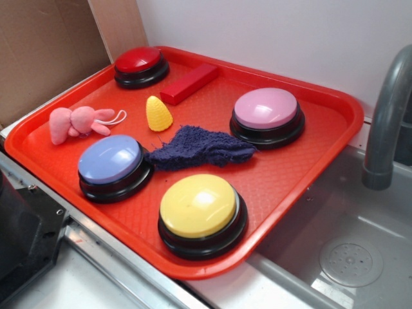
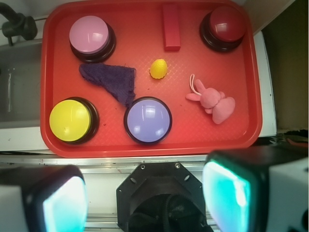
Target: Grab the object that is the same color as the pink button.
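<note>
Wrist view: jaws apart — empty; pink bunny (image 2: 214,101) lies on tray (image 2: 251,72).

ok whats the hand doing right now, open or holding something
Hand: open, holding nothing, fingers spread wide, above the tray's near edge.

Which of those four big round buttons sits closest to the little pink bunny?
The lavender-blue button. It sits just beside the pink plush bunny on the tray's front side; the red, pink and yellow buttons lie farther off.

Red tray (image 1: 309,164) carries buttons, bunny (image 1: 77,122), cloth (image 1: 199,147).
</note>
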Available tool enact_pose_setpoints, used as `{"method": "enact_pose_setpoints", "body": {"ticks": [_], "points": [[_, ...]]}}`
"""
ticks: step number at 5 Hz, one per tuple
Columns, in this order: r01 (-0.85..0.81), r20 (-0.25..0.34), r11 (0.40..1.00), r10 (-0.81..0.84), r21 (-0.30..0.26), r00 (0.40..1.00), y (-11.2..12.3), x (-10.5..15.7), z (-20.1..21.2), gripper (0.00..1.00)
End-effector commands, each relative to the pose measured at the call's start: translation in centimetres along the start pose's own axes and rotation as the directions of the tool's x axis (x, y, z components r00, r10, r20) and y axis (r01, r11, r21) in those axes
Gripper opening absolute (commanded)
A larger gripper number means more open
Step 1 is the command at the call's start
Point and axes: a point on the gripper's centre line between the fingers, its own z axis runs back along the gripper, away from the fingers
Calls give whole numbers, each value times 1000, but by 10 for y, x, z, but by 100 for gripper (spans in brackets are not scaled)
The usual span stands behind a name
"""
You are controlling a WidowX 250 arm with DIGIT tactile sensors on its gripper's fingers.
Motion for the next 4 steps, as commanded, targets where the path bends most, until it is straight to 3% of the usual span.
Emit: {"method": "enact_pose_setpoints", "body": {"ticks": [1, 2, 3, 4], "points": [[0, 0, 1000, 0, 0, 1000, 0, 0, 0, 100], [36, 55, 991, -43, 128, 998, 28, -9, -27, 100], [95, 75, 969, -114, 228, 991, 75, -7, -55, 100], [143, 25, 956, -154, 256, 988, 115, -3, -78, 100]]}}
